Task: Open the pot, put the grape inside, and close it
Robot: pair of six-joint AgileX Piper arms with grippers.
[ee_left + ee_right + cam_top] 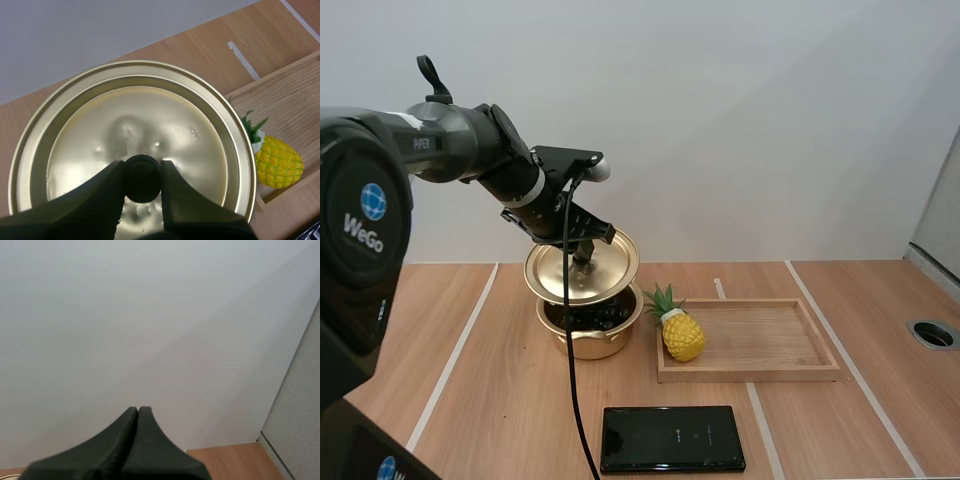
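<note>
The pot (590, 340) stands on the table (490, 400) toward its far edge, left of the middle, and it is open. The left gripper (582, 256) holds the lid (608, 268) just above it, the two fingers pinching the black knob (142, 179) at the lid's centre from either side. The lid hangs a little tilted and covers most of the pot's mouth. Whether its edge touches the rim I cannot tell. In the gap under the lid, dark round shapes lie inside the pot. I take these for the grape (588, 318), though they are too shadowed to be sure. If so, the opening and the putting in are done, and only the closing is left: the lid has to come level, settle onto the rim all round, and then be let go. The right gripper (138, 412) is pressed together on nothing, its fingers lying as one dark wedge, raised clear of the tabletop. To the right of the pot lies a wooden tray (770, 345), with a toy pineapple (682, 336) at its left end, near the pot but apart from it. A flat black pack (672, 438) lies at the near edge of the table, in front of the tray's left end.
</note>
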